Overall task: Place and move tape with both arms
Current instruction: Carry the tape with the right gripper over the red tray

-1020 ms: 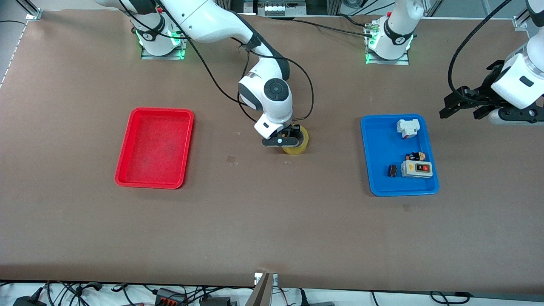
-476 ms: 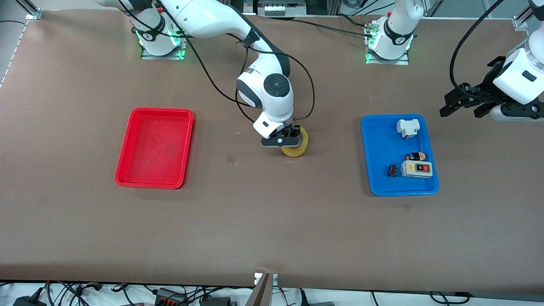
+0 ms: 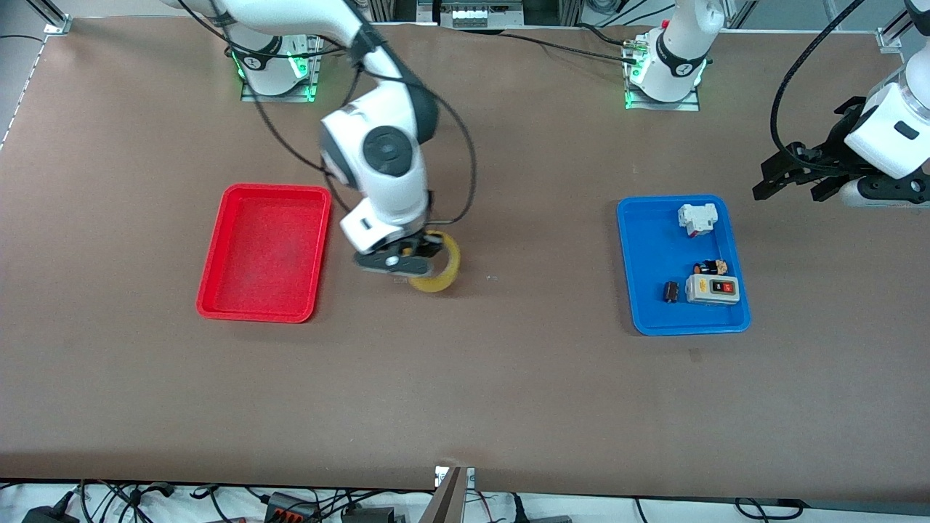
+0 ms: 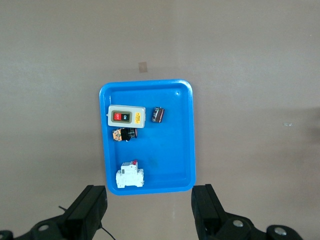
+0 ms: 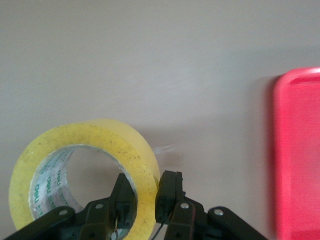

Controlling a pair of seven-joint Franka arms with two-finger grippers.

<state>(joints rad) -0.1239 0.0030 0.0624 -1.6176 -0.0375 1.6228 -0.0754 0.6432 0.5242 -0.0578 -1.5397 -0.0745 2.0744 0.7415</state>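
The right gripper (image 3: 408, 256) is closed on the wall of the tape (image 3: 438, 270), one finger inside the hole and one against the outer face, as the right wrist view shows (image 5: 146, 192). The roll (image 5: 80, 170) hangs from the fingers (image 5: 169, 192) with its hole facing partly sideways, up off the table (image 3: 508, 392). It is yellow, with green print on the inner core. Gripper and tape are over bare table between the two trays, just beside the red tray (image 3: 265, 250), whose edge (image 5: 300, 150) shows in the right wrist view. The right arm (image 3: 378, 156) reaches down from its base at the table's edge, a black cable looping around its wrist.

Well away, toward the left arm's end of the table, lies the blue tray (image 3: 657, 254). It holds a white breaker (image 3: 697, 218), a grey switch box (image 3: 713, 288) with red buttons, a small dark part (image 3: 671, 292) beside the box, and a small black-and-orange part (image 3: 710, 266) between breaker and box.

The left gripper (image 3: 795, 174) waits in the air over bare table past the blue tray's end, its fingers (image 4: 207, 210) spread wide and holding nothing. The left wrist view looks down between them at the blue tray (image 4: 175, 150) and its parts.
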